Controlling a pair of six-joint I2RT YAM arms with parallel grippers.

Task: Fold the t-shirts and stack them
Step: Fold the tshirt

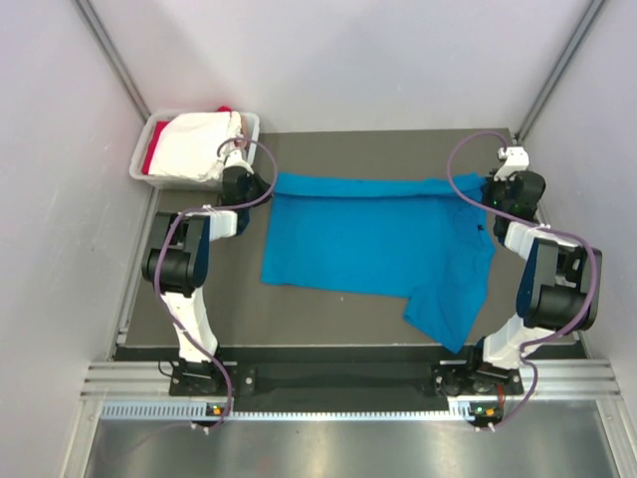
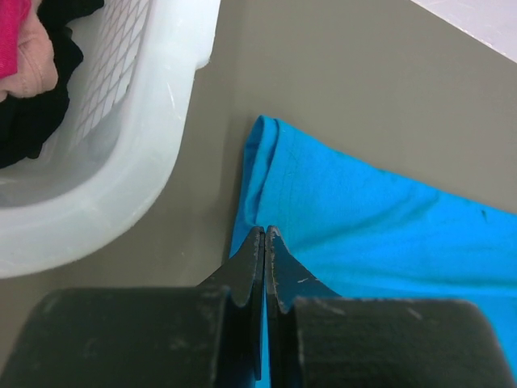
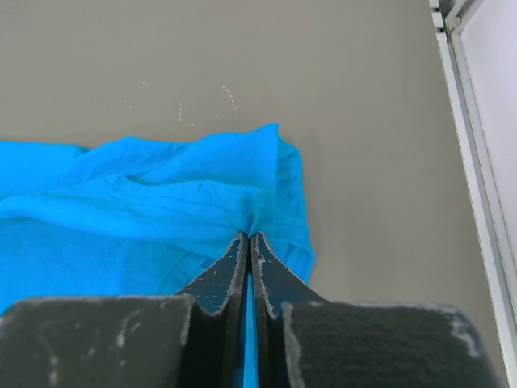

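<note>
A bright blue t-shirt (image 1: 378,244) lies spread across the dark table, with one part hanging toward the near right. My left gripper (image 1: 242,184) is shut on the shirt's far left corner; the left wrist view shows blue cloth (image 2: 363,218) pinched between the closed tips (image 2: 265,233). My right gripper (image 1: 495,194) is shut on the shirt's far right corner, with cloth (image 3: 161,202) pinched at the tips (image 3: 246,236). A white shirt (image 1: 199,139) and a red one (image 1: 151,157) lie in the tub.
The pale grey tub (image 1: 239,159) stands at the far left corner, right beside my left gripper; its white wall (image 2: 153,145) fills the left wrist view's upper left. The table's right edge rail (image 3: 477,162) is close to my right gripper.
</note>
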